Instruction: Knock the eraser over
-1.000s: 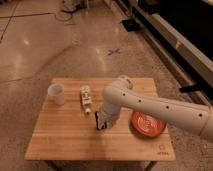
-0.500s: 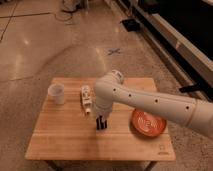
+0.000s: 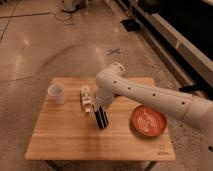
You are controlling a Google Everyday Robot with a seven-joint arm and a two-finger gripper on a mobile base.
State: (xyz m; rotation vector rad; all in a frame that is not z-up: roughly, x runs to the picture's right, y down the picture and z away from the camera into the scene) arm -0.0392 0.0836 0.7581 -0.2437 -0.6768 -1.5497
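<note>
My arm reaches in from the right across the wooden table [image 3: 60, 135]. Its white wrist ends above the table's middle. The dark gripper [image 3: 99, 111] points down just right of the white printed tube [image 3: 86, 97]. A dark, near-black block, the eraser [image 3: 103, 122], shows right under the gripper. It leans slightly and stands on the table. I cannot separate it cleanly from the gripper's tip, and contact between them is not clear. The white cup [image 3: 56, 93] stands at the far left.
An orange-red bowl [image 3: 148, 120] sits on the right half of the table, under my forearm. A small coloured bit [image 3: 89, 111] lies at the near end of the tube. Shiny floor surrounds the table, and dark cabinets run along the right.
My wrist has swung left, toward the tube. The dark shape under the gripper now sits more tilted than before. Cup, tube and bowl have not moved.
</note>
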